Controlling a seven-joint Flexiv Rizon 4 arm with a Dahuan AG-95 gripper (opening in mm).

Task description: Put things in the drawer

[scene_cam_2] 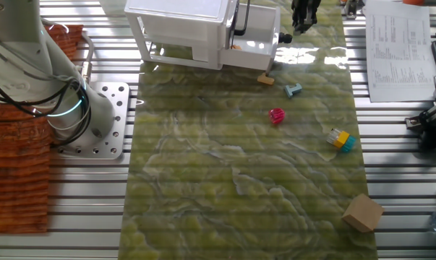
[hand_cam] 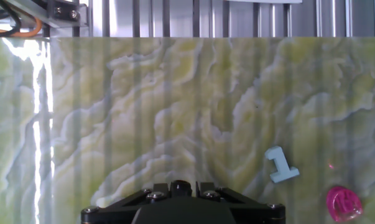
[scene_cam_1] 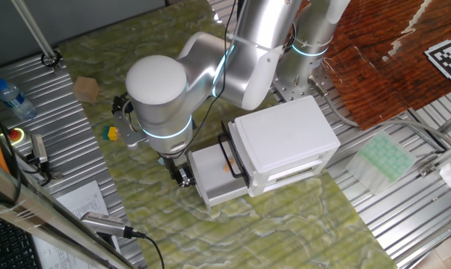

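drawer [scene_cam_1: 218, 175] stands pulled out from the white cabinet [scene_cam_1: 285, 142], with an orange piece [scene_cam_1: 228, 166] lying inside it near the black handle [scene_cam_1: 235, 157]; the other fixed view also shows orange just inside the open drawer. so one piece looks to be in already, as far as the pictures tell.

gripper [scene_cam_1: 182, 176] hangs low just beside the drawer's open end, over the green mat [scene_cam_2: 239, 166]. its fingers are nearly closed and hold nothing.

left on the mat are a tan piece [scene_cam_2: 266, 79] close to the drawer, a light blue piece [scene_cam_2: 293, 89] just past it, a pink piece [scene_cam_2: 276, 115] further out, and a yellow and blue piece [scene_cam_2: 340, 139] well apart from the drawer. a cardboard cube [scene_cam_2: 362, 212] sits at the mat's far corner.

by my reading the job is early: one in, four small pieces to go, and the drawer not yet shut.
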